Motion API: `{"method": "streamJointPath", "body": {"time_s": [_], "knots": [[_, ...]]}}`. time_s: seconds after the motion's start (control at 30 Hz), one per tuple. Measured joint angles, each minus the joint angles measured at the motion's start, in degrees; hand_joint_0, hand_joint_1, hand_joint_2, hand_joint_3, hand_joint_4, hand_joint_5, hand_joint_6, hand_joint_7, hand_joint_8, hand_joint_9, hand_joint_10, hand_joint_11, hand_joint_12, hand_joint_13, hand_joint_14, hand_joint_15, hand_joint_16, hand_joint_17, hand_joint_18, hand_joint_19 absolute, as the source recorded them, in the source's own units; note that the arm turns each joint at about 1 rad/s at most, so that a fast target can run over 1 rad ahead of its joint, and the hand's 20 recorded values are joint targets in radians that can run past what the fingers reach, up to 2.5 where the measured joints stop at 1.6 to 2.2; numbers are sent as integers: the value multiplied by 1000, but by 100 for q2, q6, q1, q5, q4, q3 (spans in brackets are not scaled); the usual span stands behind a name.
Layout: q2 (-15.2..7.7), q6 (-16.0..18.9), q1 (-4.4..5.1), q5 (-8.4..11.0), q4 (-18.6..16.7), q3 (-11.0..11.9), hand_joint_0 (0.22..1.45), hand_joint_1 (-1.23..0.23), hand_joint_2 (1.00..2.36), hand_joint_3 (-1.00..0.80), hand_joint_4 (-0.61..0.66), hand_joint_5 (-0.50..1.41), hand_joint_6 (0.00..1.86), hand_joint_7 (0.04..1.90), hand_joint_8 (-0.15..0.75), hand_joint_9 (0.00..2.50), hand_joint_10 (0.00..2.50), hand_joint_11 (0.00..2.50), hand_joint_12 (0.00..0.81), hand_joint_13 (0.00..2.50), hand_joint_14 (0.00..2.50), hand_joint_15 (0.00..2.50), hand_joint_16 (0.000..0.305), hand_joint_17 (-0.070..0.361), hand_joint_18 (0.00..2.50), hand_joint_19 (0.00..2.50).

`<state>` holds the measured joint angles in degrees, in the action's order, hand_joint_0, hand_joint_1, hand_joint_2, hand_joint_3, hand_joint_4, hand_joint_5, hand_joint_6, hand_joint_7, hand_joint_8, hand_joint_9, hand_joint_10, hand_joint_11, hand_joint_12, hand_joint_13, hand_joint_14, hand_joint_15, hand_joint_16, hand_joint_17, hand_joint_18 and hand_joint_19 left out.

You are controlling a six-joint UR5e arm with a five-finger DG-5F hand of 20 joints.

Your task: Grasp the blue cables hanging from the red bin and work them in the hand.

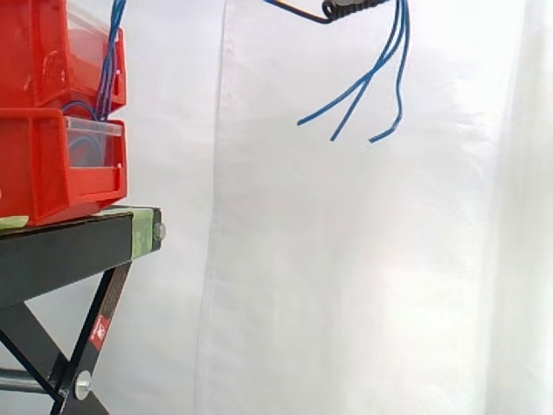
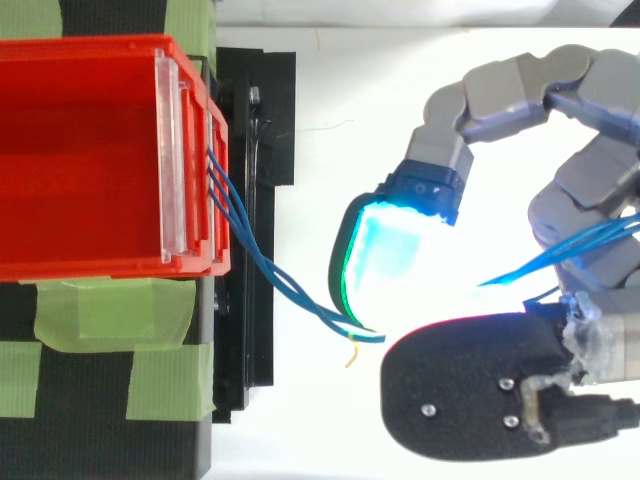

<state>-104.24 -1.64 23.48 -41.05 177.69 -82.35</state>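
Blue cables (image 2: 265,262) leave bin (image 2: 100,260) front, run right into hand (image 2: 520,90) | hand: fingers curled round strands; loose ends dangle well right of bin | step: grasp looks made, working begins | next: likely roll strands between pads (image 2: 395,250), firm hold, no tug on bin

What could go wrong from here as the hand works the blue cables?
1. The blue cables run from the red bin across to the hand, which is curled round them. A strong pull may drag the bin off its stack.
2. Their loose ends dangle free, so they might slip out of the grip while being worked.
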Motion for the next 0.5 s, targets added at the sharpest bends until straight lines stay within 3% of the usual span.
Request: {"method": "streamJointPath", "body": {"time_s": [0.07, 0.13, 0.2, 0.3, 0.37, 0.43, 0.47, 0.5], "knots": [[0, -1, -1, 0, 2, 0, 870, -707, 1003, -934, 256, -240, 813, 1097, 455, 1805, 2500, 2500, 533, 1889, 2500, 1398, 203, 153, 2500, 759], [0, -1, 0, -2, 2, 0, 911, -732, 1006, -849, 250, -266, 888, 1046, 455, 1805, 2500, 2500, 533, 1889, 2500, 1398, 203, 153, 2500, 759], [0, -1, 0, -5, 2, 0, 972, -754, 1021, -326, 240, -301, 924, 1028, 455, 1805, 2500, 2500, 533, 1889, 2500, 1398, 203, 153, 2500, 759], [0, -2, -1, -7, 3, 0, 979, -755, 1023, 64, 223, -341, 961, 1014, 455, 1805, 2500, 2500, 533, 1889, 2500, 1398, 203, 153, 2500, 759], [0, 0, -1, -8, 3, 0, 979, -757, 1018, 162, 215, -367, 975, 997, 455, 1805, 2500, 2500, 533, 1889, 2500, 1398, 203, 153, 2500, 759], [0, 1, -1, -8, 3, 0, 954, -764, 1015, 127, 216, -382, 983, 988, 455, 1805, 2500, 2500, 533, 1889, 2500, 1398, 203, 153, 2500, 759], [0, 0, -1, -9, 3, 0, 915, -753, 1013, 28, 216, -424, 1034, 967, 455, 1805, 2500, 2500, 533, 1889, 2500, 1398, 203, 153, 2500, 759], [0, -1, -1, -9, 3, 0, 879, -749, 1017, -198, 198, -413, 962, 1011, 455, 1805, 2500, 2500, 533, 1889, 2500, 1398, 203, 153, 2500, 759]]}}
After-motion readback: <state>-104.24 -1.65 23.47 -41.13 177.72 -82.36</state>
